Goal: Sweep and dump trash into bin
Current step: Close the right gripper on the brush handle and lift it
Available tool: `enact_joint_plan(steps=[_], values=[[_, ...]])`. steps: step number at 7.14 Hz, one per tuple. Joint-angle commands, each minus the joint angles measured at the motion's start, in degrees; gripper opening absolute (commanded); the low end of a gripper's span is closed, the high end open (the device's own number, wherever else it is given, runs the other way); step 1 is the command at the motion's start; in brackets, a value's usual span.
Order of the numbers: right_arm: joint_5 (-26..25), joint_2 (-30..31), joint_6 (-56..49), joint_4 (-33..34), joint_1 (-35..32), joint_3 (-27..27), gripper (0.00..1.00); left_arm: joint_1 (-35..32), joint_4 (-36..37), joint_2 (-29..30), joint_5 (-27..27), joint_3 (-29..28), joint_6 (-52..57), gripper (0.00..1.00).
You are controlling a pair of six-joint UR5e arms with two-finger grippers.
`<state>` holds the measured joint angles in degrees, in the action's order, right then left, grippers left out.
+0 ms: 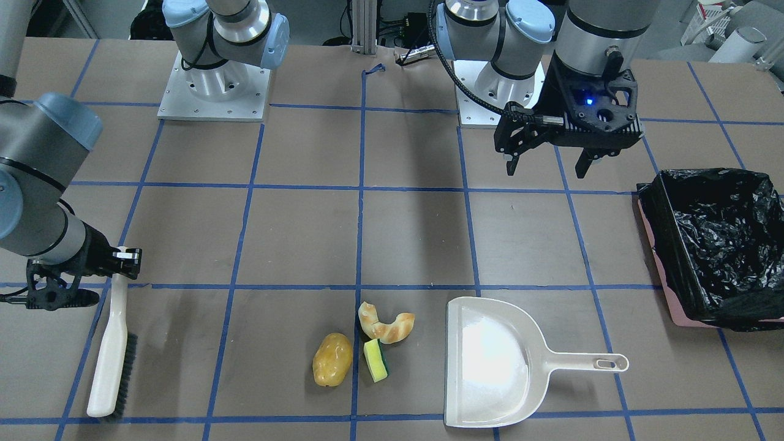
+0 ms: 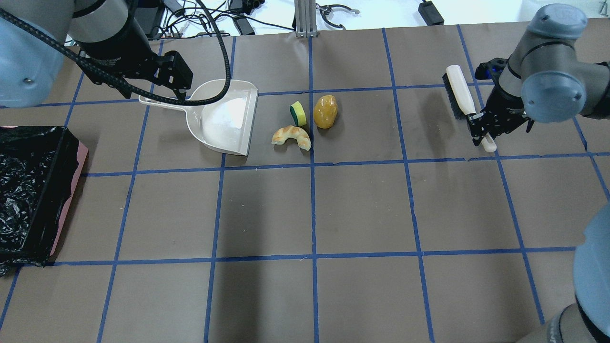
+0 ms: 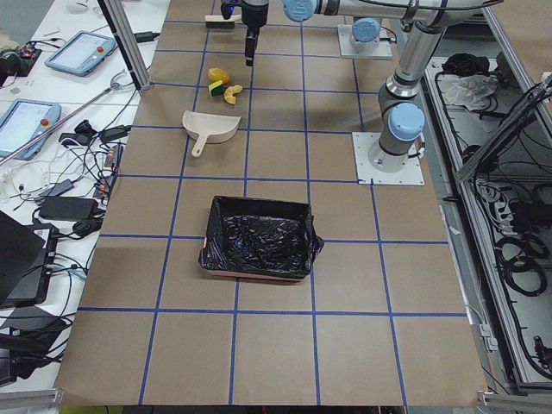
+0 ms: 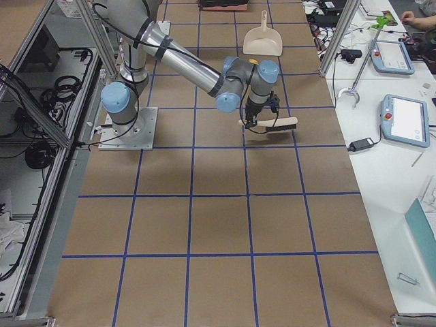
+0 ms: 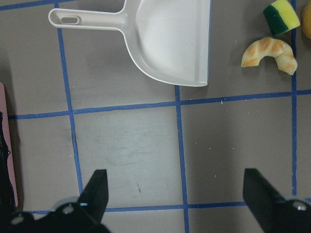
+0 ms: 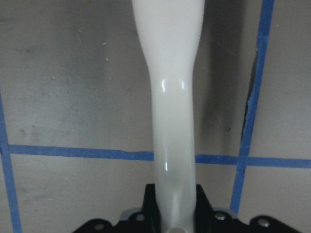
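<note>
Clustered just beside the dustpan's (image 1: 484, 367) open mouth: potato (image 1: 332, 359), bread piece (image 1: 386, 323), sponge (image 1: 375, 360). Probably light, all three. Glossy potato likely to roll and sponge soft, so better pushed low with bristles than pinched. Clamped on the brush (image 1: 110, 355) handle's end, well beyond that cluster from the dustpan: right gripper (image 1: 124, 260). Spread wide and empty, hovering near the dustpan's handle: left gripper (image 1: 547, 168). Past that handle: bin (image 1: 664, 239).

— Wide?
— Front and overhead face each other above the desk (image 2: 362, 209); sides look along it.
— Close?
— Behind the left pincer (image 5: 175, 177), seeing the dustpan (image 5: 170, 43) ahead, as overhead does; behind the right pincer (image 6: 175, 213), tight on the brush (image 6: 170, 97).
</note>
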<state>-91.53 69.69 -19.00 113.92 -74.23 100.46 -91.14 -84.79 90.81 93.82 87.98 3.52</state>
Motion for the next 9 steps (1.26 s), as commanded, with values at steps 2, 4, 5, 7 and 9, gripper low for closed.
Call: enact_joint_plan(steps=[2, 4, 5, 7, 9], values=[[1.0, 1.9, 4.7, -1.8, -3.3, 0.0, 0.00, 0.8, 0.0, -0.2, -0.1, 0.0, 0.2, 1.00], [0.7, 3.9, 9.0, -2.9, -5.7, -0.1, 0.00, 1.1, -0.5, -0.6, 0.0, 0.0, 0.2, 1.00], [0.7, 4.4, 10.5, -4.6, -6.4, -0.1, 0.00, 1.2, -0.6, -0.7, 0.0, 0.0, 0.2, 1.00], [1.0, 4.6, 12.0, -5.0, -6.9, -0.1, 0.00, 1.1, -1.1, -0.5, 0.0, 0.0, 0.2, 1.00], [1.0, 4.7, 15.9, -5.5, -9.3, -0.2, 0.00, 3.3, -1.0, 3.0, 0.2, 0.7, 6.9, 1.00]])
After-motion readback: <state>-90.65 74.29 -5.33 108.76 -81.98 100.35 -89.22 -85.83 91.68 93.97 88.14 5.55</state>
